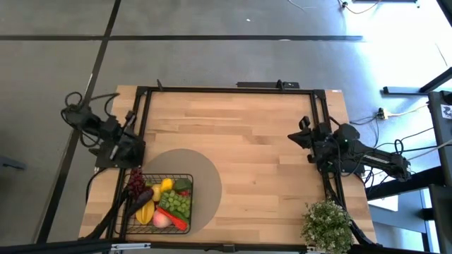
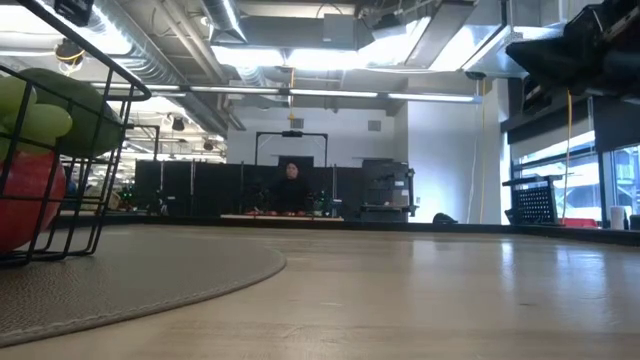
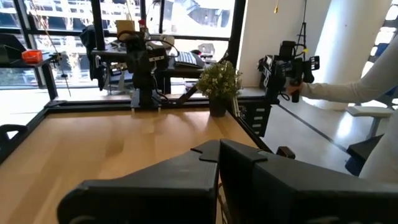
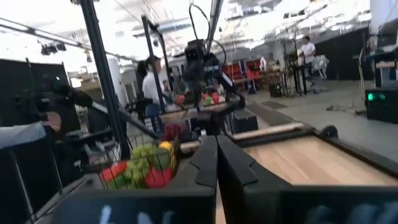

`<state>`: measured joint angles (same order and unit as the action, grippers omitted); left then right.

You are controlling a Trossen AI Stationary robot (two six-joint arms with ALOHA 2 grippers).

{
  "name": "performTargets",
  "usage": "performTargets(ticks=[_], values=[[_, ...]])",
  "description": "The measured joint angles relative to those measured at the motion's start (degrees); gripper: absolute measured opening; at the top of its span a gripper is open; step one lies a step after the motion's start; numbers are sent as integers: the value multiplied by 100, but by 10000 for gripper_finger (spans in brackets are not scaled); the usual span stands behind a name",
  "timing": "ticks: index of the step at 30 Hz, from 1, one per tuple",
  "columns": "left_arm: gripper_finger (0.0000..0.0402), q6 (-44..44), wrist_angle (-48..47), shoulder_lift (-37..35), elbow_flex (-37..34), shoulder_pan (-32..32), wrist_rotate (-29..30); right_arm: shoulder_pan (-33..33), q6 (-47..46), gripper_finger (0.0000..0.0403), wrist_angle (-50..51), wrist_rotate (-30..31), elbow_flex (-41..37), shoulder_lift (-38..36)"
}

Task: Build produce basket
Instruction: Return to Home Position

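Two grippers are hanging clear of the work, and we are finding both of them empty. The left gripper [image 1: 138, 150] is sitting at the left edge of the table [image 1: 254, 141], near the basket [image 1: 191, 180]. In its wrist view its fingers [image 3: 174, 180] are pressing together with only a thin seam between them, gripping nothing. The right gripper [image 1: 299, 135] is waiting at the opposite edge, well apart from the basket, and its fingers [image 4: 242, 174] are likewise lying flat against each other around nothing. We are seeing the basket standing on the round tan mat [image 1: 208, 176] in the left arm's half of the table, close to the edge where the potted plant [image 1: 326, 224] also stands. The produce [image 1: 159, 203] is lying packed inside it. Purple grapes [image 1: 134, 181] are filling the corner nearest the left gripper, an eggplant [image 1: 142, 197] is lying beside them, green grapes [image 1: 178, 203] are taking the middle, and a red chili [image 1: 174, 217] and a pink peach [image 1: 161, 220] are resting along the outer side. From table height, a red apple [image 2: 30, 200] is pressing against the mesh wall. Beyond the table, a person's sleeve [image 3: 354, 84] is reaching toward a dark device [image 3: 286, 62].
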<state>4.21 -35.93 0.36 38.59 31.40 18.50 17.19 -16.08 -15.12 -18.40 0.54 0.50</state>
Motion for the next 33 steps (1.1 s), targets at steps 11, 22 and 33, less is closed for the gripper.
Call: performTargets(ticks=[11,22,33], values=[[1,-43,500,0,-960,1,-263,0,309,0,929,-122,4,1],[2,-739,1442,0,-1866,0,-380,0,624,0,1166,-126,7,4],[1,-1050,2811,-2,-2870,2,-815,0,1046,0,1166,-121,7,4]])
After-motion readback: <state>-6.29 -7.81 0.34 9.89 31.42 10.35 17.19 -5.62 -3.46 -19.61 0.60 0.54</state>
